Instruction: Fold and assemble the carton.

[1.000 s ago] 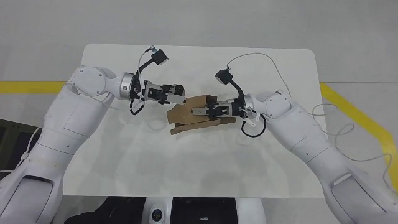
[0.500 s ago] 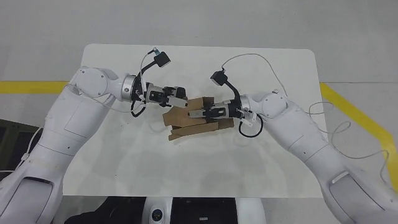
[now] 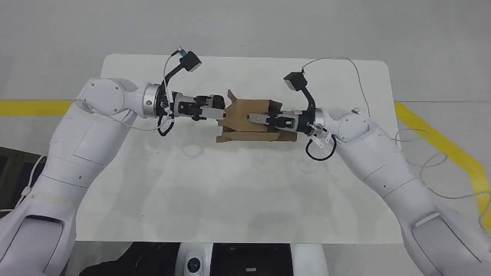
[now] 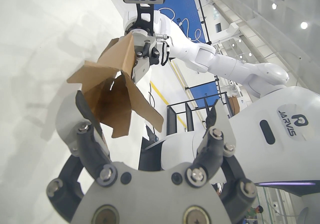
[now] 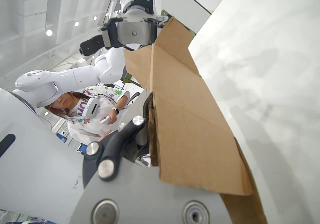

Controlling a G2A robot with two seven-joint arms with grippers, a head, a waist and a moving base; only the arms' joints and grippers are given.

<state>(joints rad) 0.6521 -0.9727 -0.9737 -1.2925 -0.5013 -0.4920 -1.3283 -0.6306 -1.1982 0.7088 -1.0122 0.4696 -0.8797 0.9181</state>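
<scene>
1. L gripper (image 4: 148,112): jaws wide apart, clamping nothing. One finger (image 4: 83,107) sits just beside the near end of the carton (image 4: 112,100).
2. R gripper (image 3: 270,120): closed on a carton panel edge, holding it above the table (image 3: 153,199) middle, between both arms.
3. Carton prob. light, thin board: stiff on panels, floppy at flaps. Best pinched near a crease, w/ gentle force.
4. Vs 0.5 s ago: carton carried farther from robot, now level, not skewed.
</scene>
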